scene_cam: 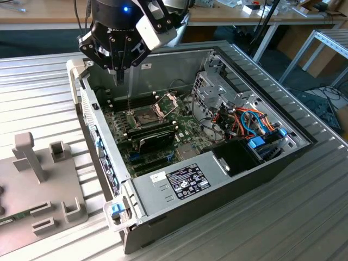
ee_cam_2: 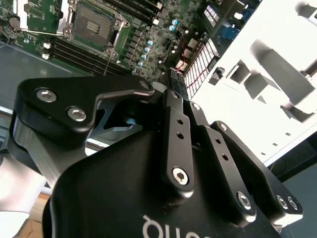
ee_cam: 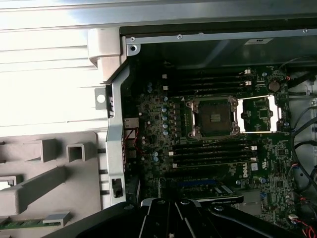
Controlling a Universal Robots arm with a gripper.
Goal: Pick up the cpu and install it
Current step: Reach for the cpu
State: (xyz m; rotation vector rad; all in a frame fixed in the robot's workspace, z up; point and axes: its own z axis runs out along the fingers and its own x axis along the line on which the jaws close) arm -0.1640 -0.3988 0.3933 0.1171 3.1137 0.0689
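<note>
Ribbed silver metal table point(scene_cam: 43, 76) with an open desktop computer case point(scene_cam: 239, 196) lying on its side, its green motherboard point(ee_cam: 158, 129) facing up. A black robot gripper point(scene_cam: 119, 75) hangs above the case's far corner, toward the exterior view's left, clear of the board and touching nothing. Its fingers point(ee_cam_2: 171, 94) are drawn close together, the tips almost meeting. Nothing is pinched between them, and the cpu's whereabouts cannot be made out.

The processor socket point(ee_cam: 214, 118) sits near the middle of the board with its dark contact field exposed. Its hinged silver frame point(ee_cam: 257, 115) is flipped open beside it. Black memory slots run along both sides of the socket. In the exterior view the socket point(scene_cam: 142, 115) lies well below the gripper, with a long black card point(scene_cam: 155, 138) just in front of it and a labelled power supply point(scene_cam: 185, 182) nearer the camera.

A grey fixture plate point(scene_cam: 38, 185) (blocks, posts and open slots) rests on the table beside the case, on the exterior view's left.
</note>
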